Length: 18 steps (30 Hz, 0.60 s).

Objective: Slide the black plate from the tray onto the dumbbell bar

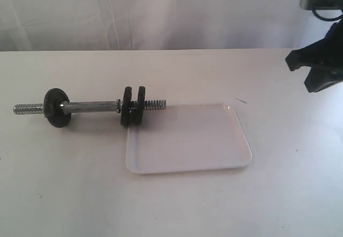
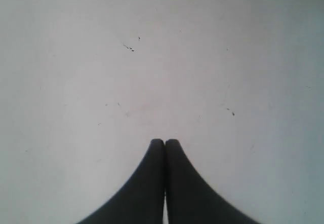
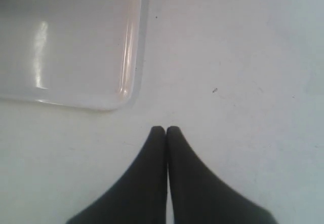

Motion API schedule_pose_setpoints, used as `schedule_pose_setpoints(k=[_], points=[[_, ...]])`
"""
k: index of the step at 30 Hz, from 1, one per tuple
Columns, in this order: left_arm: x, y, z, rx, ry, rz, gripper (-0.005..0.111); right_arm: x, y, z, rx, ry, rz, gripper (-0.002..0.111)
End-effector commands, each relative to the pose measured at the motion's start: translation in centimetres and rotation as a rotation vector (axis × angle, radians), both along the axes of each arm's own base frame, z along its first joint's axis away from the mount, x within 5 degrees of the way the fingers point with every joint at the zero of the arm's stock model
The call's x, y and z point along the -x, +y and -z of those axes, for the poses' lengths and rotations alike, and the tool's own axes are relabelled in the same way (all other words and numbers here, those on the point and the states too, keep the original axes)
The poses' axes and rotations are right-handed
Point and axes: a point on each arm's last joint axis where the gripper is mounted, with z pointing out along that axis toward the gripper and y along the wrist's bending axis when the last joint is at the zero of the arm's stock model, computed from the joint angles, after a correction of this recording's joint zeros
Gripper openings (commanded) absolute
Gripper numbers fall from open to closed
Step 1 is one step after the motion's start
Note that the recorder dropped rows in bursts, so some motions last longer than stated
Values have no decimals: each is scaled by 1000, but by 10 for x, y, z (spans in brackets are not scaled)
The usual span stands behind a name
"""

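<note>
**Finding the tray bare and the plate on the bar**

We start nearest, at the lower middle of the exterior view. The tray [image 1: 187, 146] lies flat on the table [image 1: 64, 194] and holds nothing. Just beyond its upper left corner, the dumbbell bar [image 1: 91, 107] lies across the left half of the frame, its threaded right end just beside the tray's far edge.

Three black discs sit on the bar: a lone disc [image 1: 57, 107] towards the left end and a pair side by side near the right. We take the black plate [image 1: 141, 103] to be the outer one of that pair, next to its twin [image 1: 127, 107], though by look we cannot tell them apart.

Farthest, at the upper right, the right gripper [image 3: 166, 128] hangs well apart from the bar, its tips pressed together on nothing. The left gripper [image 2: 164, 141] is likewise closed and empty over bare table.

We judge the slide done. Finishing well means keeping both arms clear of the bar so that it does not roll.
</note>
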Motion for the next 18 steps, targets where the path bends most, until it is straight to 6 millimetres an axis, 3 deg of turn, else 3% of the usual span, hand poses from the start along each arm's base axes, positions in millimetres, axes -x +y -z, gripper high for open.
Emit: schedule_pose_setpoints(k=[1,9,18], points=[[32,-1,-17,-5,-89,3,0,31,-4,-17,-3,-43,22,0],[101,-4,-51,-13,-340,-5,0,104,-10,-53,9,-250,26,0],[189,-9,-66,-8,-615,-6,0,212,-16,-86,-23,-597,36,0]])
